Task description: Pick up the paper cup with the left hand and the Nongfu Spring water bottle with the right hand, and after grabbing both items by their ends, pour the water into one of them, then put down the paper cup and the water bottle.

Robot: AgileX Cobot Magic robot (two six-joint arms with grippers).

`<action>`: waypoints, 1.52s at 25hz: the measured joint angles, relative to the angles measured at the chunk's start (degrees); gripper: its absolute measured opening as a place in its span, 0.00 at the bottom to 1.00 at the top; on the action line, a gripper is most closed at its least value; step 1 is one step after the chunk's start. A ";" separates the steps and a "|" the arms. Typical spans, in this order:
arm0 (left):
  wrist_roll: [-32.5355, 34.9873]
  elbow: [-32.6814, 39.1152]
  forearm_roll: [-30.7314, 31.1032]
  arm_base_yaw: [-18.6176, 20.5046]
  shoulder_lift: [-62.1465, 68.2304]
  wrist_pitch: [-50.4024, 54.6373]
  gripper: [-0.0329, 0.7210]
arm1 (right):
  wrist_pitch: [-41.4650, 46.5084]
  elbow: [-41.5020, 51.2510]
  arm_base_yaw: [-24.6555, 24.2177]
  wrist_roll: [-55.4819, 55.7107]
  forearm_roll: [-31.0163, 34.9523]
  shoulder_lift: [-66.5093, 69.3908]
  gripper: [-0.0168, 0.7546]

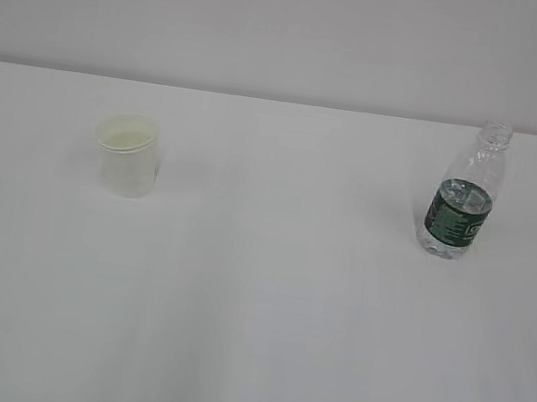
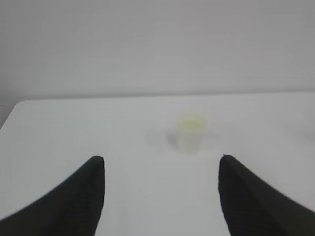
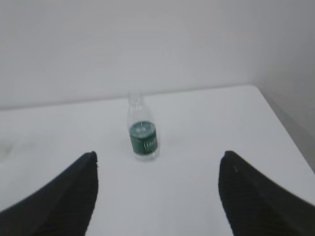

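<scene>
A small white paper cup (image 1: 129,155) stands upright on the left of the white table. In the left wrist view the paper cup (image 2: 190,132) is blurred, well ahead of my left gripper (image 2: 161,158), which is open with only bare table between its two black fingers. The Nongfu Spring water bottle (image 1: 463,195), clear with a dark green label and no cap, stands upright at the right. The same bottle (image 3: 142,130) stands ahead of my right gripper (image 3: 158,153), open and empty. Neither arm shows in the exterior view. Some water sits in the bottle.
The white table (image 1: 264,301) runs back to a pale wall. Its right edge (image 3: 283,128) shows in the right wrist view, its left corner (image 2: 17,105) in the left wrist view.
</scene>
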 joint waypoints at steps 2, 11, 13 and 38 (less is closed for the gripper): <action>2.30 -1.72 0.00 0.00 -1.77 8.42 0.73 | 7.26 -0.23 0.00 -1.86 0.00 -3.23 0.76; 5.32 -2.45 -0.12 0.00 -3.91 24.65 0.72 | 24.77 -0.60 0.00 -5.11 0.00 -4.81 0.76; 5.30 -1.01 -0.96 0.00 -3.91 25.58 0.72 | 24.91 -0.60 0.00 -5.09 0.00 -4.81 0.76; 5.43 3.39 -4.94 0.00 -3.91 23.52 0.68 | 18.40 6.76 0.00 -5.35 -2.25 -4.81 0.76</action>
